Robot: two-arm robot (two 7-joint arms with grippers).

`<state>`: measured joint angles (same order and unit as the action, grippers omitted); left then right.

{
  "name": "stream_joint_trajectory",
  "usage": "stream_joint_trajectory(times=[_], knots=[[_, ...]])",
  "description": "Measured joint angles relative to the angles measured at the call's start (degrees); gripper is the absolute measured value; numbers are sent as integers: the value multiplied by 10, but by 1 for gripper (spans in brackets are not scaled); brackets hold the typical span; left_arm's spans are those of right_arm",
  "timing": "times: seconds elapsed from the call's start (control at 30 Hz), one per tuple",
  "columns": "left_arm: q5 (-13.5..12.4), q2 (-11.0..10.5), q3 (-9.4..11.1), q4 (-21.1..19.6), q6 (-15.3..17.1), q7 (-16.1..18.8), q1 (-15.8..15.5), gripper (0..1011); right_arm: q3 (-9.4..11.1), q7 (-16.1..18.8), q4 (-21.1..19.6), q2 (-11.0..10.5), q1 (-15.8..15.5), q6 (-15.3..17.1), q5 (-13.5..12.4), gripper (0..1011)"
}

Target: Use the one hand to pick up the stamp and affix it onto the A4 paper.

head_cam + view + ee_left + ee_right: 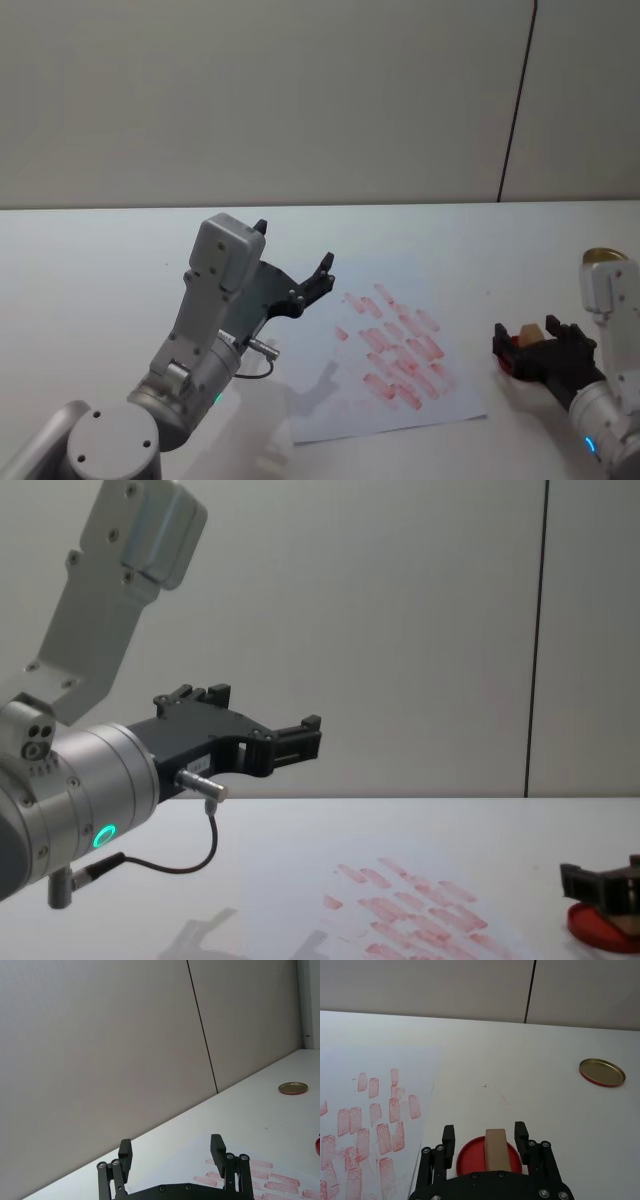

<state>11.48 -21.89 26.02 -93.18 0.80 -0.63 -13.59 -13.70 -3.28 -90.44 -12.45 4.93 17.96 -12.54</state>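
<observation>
Right wrist view gives the clearest look at the stamp (495, 1149). The tan block stands upright on the round red ink pad (469, 1156). Its lower end is hidden behind the black gripper body, so where it meets the pad cannot be seen. The right gripper (484, 1127) straddles the block with its fingers spread. A gap shows on each side, narrower on one side than the other, and neither finger touches the wood. The pad's near half is also covered by the gripper.

In the head view only a tan corner of the block pokes above the black fingers, near the table's right edge. In the chest view the pad and gripper are cut off at the lower right corner.

The pad's gold lid (602, 1072) lies farther right, well apart from the pad, with nothing on it.

Just left of the pad lies the A4 paper (340, 395), covered in rows of pale red marks. Left of the sheet, the left gripper (171, 1146) hangs raised above the white table (100, 260) with its fingers wide apart and holding nothing.
</observation>
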Motion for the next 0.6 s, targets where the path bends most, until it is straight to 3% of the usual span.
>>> stream_joint_trajectory(times=[0.43, 0.6], knots=[[0, 0, 0, 0, 0, 0, 0, 993, 4, -11, 0, 1, -1, 16, 7, 340], [0, 0, 0, 0, 0, 0, 0, 993, 6, -14, 0, 1, -2, 20, 9, 224]])
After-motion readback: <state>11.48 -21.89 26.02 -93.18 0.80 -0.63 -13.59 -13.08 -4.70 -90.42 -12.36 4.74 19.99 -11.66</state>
